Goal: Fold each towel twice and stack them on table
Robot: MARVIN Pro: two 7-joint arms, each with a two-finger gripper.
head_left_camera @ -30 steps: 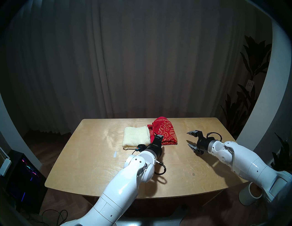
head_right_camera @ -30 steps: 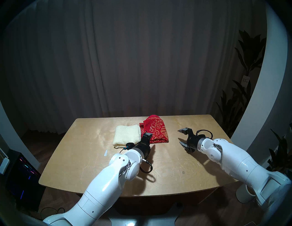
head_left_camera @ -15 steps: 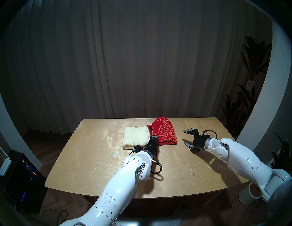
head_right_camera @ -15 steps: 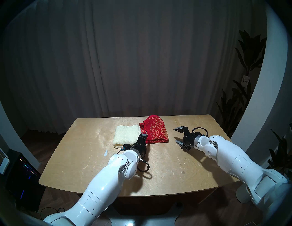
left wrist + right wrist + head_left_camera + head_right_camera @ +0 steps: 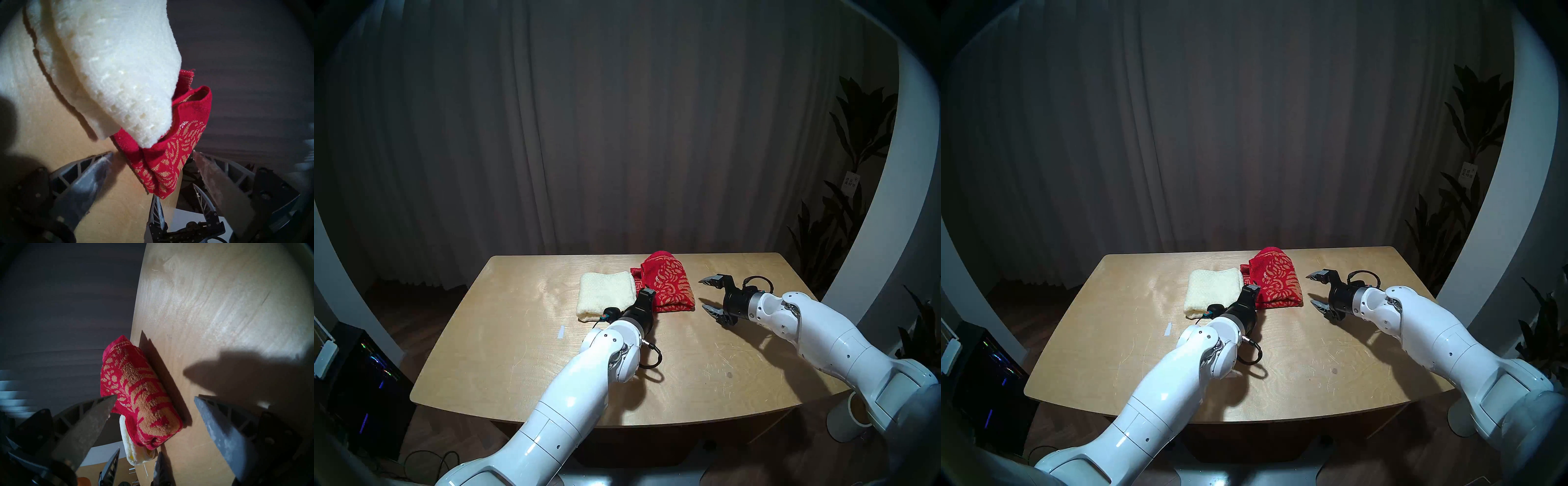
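**Nearing the stacking step: both towels folded, not yet stacked**

Starting nearest us, we find the table (image 5: 687, 366) bare across its front half, apart from a small white tape strip (image 5: 561, 332).

Further in, the left gripper (image 5: 153, 162) hovers at the near edge of the two towels, close to where they meet. Its jaws stand apart and hold nothing. The right gripper (image 5: 707, 294) sits just beside the red towel's right edge, likewise spread wide and empty.

Beyond the grippers, the cream towel (image 5: 605, 296) lies flat as a compact folded pad, left of centre. Its long axis appears to run near to far, though it is close to square. The red towel (image 5: 667, 285) lies touching it on the right, overlapping slightly at the shared edge. Its long axis also runs near to far, tilted a little leftward at the far end, which reaches close to the table's far edge. Its fold is looser, with a bunched flap on the left side.

We judge folding essentially complete for both. Stacking remains: one towel must still go onto the other.
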